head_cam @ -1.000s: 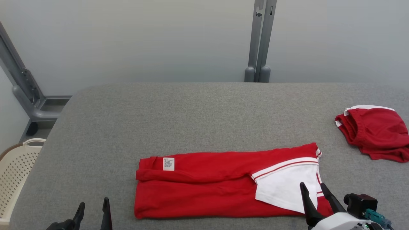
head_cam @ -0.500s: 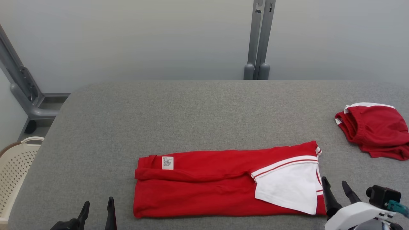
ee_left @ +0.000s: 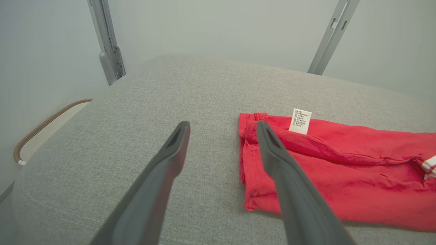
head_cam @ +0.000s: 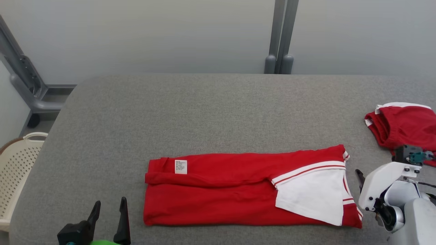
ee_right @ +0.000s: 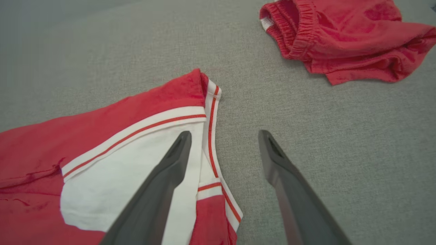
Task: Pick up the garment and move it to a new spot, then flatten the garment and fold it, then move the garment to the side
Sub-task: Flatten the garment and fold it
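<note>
Grey woven fabric covers the wide table (head_cam: 204,112), with a pale wall and a grey metal upright (head_cam: 281,37) behind it. The long, folded red garment with a white panel and red-striped trim (head_cam: 221,194) lies flat near the table's front edge, as it did a second ago, though the head camera has shifted. The right gripper (ee_right: 224,133) stood over the white panel then. Now it is at the garment's right end, its white wrist housing raised, jaws wide apart and holding nothing. The left gripper (head_cam: 110,201) is off the garment's left end, a little further into the head view than before, fingers spread and empty.

A small white care label (head_cam: 181,166) is sewn near the garment's far left corner; its print is too small to read.

The right wrist view has one finger over the white panel and the other over bare table, and it makes out the gathered elastic waistband of a crumpled red garment (ee_right: 340,37) lying apart at the table's right; the left wrist view has one finger across the garment's hemmed left end. The head view adds a cream perforated plastic basket (head_cam: 17,170) beside the table's left edge.
</note>
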{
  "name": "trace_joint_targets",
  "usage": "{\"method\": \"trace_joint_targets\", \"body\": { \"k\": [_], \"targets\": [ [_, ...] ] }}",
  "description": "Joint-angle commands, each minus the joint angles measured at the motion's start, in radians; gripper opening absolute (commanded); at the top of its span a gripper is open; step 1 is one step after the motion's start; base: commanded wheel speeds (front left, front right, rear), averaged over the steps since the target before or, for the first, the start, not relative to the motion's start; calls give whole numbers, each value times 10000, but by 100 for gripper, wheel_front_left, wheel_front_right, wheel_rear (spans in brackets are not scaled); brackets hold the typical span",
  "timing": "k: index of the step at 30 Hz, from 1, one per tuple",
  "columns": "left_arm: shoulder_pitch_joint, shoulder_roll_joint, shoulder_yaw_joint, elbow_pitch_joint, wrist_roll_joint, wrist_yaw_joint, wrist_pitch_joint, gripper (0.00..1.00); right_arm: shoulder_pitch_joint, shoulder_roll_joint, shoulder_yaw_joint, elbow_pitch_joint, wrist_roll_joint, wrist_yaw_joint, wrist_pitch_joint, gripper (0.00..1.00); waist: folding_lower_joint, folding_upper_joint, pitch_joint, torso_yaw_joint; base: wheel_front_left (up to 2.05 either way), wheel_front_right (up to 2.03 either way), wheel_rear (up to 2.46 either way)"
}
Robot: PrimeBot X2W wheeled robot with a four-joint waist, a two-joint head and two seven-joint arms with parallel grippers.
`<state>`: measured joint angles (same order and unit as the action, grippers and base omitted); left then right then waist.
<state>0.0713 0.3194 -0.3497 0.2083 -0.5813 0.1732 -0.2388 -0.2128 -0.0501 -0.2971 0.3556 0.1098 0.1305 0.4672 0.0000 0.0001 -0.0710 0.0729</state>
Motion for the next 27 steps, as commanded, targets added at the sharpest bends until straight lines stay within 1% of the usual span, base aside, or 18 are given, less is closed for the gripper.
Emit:
{"method": "trace_joint_targets", "body": {
  "k": [1,4,7,14,17,27],
  "targets": [
    [-185,-29,-14,2,35,-21,-28,100,-250,-12,-15,238,-243,2,428,100,0,-1,203,184,0,0,0],
    [-268,-39,-74,36,53,-64,-18,100,-528,-18,103,584,-538,2,1038,100,0,-1,352,332,0,0,0],
    [-326,-49,-121,53,71,-75,-18,100,-637,-21,182,841,-835,2,1342,100,0,-1,490,464,0,0,0],
    [-538,-66,-197,26,110,-129,-32,100,-798,-21,-70,1160,-1305,1,1305,100,0,-1,870,681,0,0,0],
    [-676,-70,-219,34,124,-172,-43,100,-875,-19,-171,1386,-1075,1,1209,100,0,-1,1048,744,0,0,0],
    [-1039,-93,-361,164,142,-278,-17,100,-1123,-1,-214,2157,-1152,2,1032,100,0,-1,1445,905,0,0,0]
  ]
}}
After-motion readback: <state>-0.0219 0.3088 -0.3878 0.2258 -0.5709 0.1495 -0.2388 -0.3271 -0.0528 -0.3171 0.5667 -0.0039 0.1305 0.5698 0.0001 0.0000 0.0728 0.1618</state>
